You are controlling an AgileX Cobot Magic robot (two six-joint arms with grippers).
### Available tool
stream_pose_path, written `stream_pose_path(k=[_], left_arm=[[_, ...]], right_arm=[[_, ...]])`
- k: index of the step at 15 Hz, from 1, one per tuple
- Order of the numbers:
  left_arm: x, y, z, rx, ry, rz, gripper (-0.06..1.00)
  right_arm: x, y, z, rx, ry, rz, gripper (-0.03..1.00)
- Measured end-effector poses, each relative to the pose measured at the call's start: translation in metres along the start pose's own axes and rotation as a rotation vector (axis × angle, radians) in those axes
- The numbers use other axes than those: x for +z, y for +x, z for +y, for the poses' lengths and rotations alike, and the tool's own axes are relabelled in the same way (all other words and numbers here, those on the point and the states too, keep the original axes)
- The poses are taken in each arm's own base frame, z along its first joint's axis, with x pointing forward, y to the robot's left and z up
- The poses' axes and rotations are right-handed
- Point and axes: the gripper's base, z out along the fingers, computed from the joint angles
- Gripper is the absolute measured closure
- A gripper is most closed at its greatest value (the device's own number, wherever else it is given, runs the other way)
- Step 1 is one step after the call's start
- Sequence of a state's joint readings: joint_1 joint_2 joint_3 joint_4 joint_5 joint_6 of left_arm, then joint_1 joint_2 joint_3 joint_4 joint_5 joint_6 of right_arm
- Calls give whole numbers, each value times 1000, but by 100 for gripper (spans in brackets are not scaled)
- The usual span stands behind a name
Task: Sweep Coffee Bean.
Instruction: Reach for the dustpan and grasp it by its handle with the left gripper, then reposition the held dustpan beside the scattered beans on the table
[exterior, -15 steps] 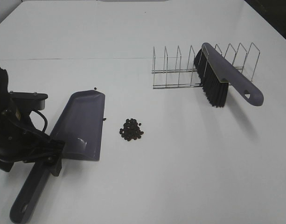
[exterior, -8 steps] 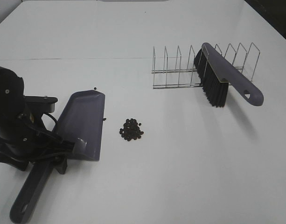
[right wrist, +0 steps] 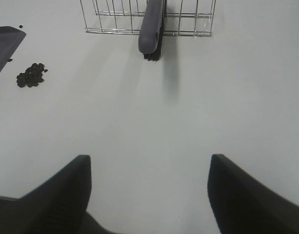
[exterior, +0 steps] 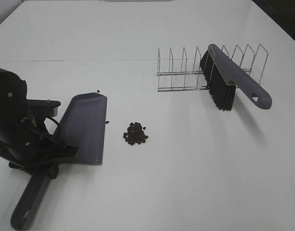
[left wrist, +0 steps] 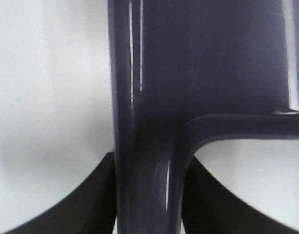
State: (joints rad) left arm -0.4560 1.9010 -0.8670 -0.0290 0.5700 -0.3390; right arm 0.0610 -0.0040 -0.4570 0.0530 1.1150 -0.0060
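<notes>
A small heap of coffee beans [exterior: 135, 133] [right wrist: 31, 74] lies on the white table, just right of the purple-grey dustpan [exterior: 84, 127] [left wrist: 208, 58]. Two stray beans [exterior: 98, 91] sit by the pan's far edge. My left gripper [exterior: 50, 162] [left wrist: 148, 204] is shut on the dustpan's handle where it meets the pan, with one dark finger [left wrist: 90, 204] on each side. A purple brush [exterior: 234, 79] [right wrist: 151, 24] with black bristles leans in the wire rack [exterior: 181, 72]. My right gripper [right wrist: 149, 195] is open over bare table, well away from the brush, and does not show in the exterior view.
The wire rack [right wrist: 110, 14] stands at the back right with the brush handle sticking out toward the right. The dustpan's long handle [exterior: 29, 199] reaches to the table's front left edge. White table [exterior: 195, 168] lies between the beans and the rack.
My left arm has come down over the dustpan handle and its gripper has closed on it. The pan has shifted slightly. The beans, brush and right gripper have not moved.
</notes>
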Motion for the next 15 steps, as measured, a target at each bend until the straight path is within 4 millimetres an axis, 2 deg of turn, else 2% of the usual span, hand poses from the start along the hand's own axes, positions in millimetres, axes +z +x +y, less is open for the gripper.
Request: stream_pose_path(k=[13,15], left_arm=[[-1,4,1,25,-14,52,63],[-6,6,2,28,-16,57,63]], right_arm=[[0,0,0,0,0,0,38],[0,0,0,-1,2,0,38]])
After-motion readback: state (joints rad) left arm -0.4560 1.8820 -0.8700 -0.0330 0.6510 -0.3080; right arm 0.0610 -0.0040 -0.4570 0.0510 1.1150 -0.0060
